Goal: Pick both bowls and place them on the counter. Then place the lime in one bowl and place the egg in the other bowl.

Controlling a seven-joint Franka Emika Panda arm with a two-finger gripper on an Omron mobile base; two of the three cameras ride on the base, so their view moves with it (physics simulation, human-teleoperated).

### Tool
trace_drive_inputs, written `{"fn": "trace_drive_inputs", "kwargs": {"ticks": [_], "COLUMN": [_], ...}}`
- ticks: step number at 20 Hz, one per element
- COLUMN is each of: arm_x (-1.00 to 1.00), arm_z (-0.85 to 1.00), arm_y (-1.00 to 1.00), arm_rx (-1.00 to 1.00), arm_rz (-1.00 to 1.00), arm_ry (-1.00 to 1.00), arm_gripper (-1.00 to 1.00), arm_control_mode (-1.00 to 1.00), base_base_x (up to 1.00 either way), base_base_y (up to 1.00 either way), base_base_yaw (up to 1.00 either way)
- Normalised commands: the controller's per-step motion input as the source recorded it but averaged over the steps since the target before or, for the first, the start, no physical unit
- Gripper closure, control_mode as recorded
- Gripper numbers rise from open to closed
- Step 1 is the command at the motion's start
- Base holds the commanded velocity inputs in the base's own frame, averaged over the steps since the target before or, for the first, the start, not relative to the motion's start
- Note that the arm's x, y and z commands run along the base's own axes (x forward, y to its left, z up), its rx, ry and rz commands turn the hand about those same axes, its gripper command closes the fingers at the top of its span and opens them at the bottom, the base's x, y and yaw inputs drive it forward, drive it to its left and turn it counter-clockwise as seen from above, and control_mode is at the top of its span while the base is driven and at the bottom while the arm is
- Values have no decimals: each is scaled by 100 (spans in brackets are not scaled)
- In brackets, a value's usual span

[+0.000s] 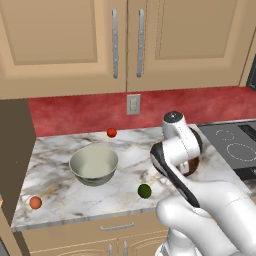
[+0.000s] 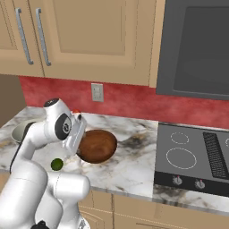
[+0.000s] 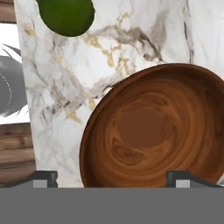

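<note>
Right, both bowls sit on the counter (image 1: 60, 160) now, so by my read the bowl-placing part is done and the lime is next. End effector (image 3: 112, 178) is wide open and holding nothing: in the hand view its two tips stand apart, one outside the rim of the wooden bowl (image 3: 153, 127) and one over its far side, camera looking straight down into the empty bowl. It hangs directly above that bowl, near the cooktop (image 2: 192, 154). Key relation: the lime (image 1: 144, 190) lies just beside the wooden bowl on the side toward the counter's front edge, apart from the rim, not touching it. In the hand view it shows at the top left corner, so the move is a short sideways shift off the bowl toward that corner, then down. Lime is round, so no long axis to align to; any wrist angle should do, but it may roll if nudged. The grey-green bowl (image 1: 93, 164) stands well apart to the left in the left base view, empty. The egg (image 1: 35, 202) rests farther left, near the counter's front left corner, the longer reach. A small red ball (image 1: 111, 132) near the backsplash is not part of the job. One arm only, so sequence matters: lime first looks cheapest.
</note>
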Motion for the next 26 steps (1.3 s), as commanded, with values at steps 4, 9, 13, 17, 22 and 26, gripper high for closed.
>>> {"fn": "trace_drive_inputs", "kwargs": {"ticks": [4,9,13,17,22,26], "arm_x": [-28,-52,-59,-53,-32,-1], "arm_z": [18,0,-2,-2,0,0], "arm_y": [41,48,47,34,38,18], "arm_rx": [-1,3,9,9,8,8], "arm_rz": [-5,-20,-34,-42,-51,-47], "arm_ry": [0,-3,-4,-4,-9,-22], "arm_gripper": [-100,-100,-100,-100,-100,-100], "arm_control_mode": [-100,-100,-100,-100,-100,-100], "base_base_x": [0,0,0,0,0,0], "base_base_y": [0,0,0,0,0,0], "base_base_yaw": [0,0,0,0,0,0]}}
